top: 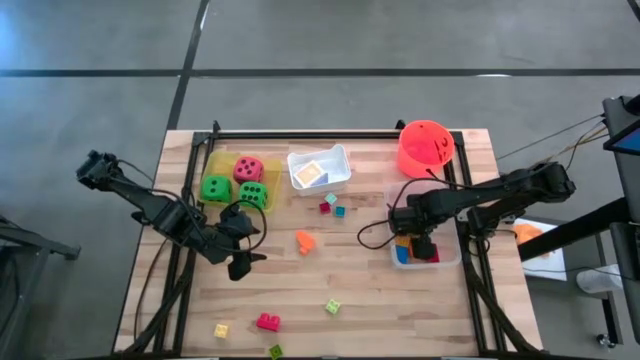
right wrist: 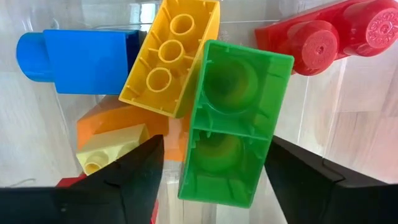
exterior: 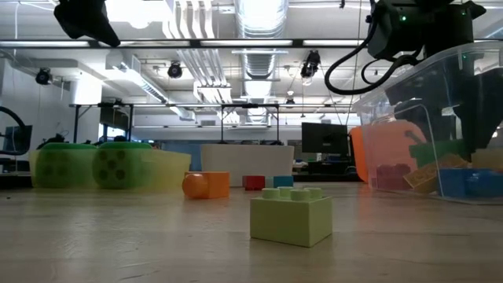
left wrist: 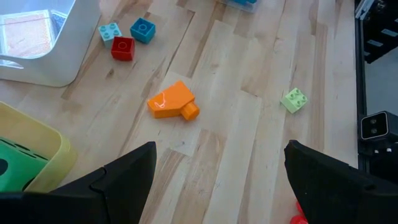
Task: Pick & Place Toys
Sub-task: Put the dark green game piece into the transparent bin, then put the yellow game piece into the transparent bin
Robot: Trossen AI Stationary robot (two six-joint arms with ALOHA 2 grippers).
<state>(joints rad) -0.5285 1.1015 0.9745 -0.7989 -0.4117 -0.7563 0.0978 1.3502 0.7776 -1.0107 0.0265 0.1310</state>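
Sorting is partly done, by my judgement. The right claw (top: pixel 424 246), spread wide, hangs over the clear plastic tray (top: pixel 450 259), just above a green plastic brick (right wrist: pixel 233 124) lying among others. The left claw (top: pixel 240 258), spread and holding nothing, hovers near the loose orange plastic brick (left wrist: pixel 172 101). Several small bricks (one lime-green (left wrist: pixel 293 99)) lie scattered on the wooden worktop (top: pixel 370 300); nothing blocks them.

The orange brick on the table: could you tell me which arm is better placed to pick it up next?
Probably the left. Its gripper hovers open just beside the orange brick, while the right gripper is over the clear tray of bricks.
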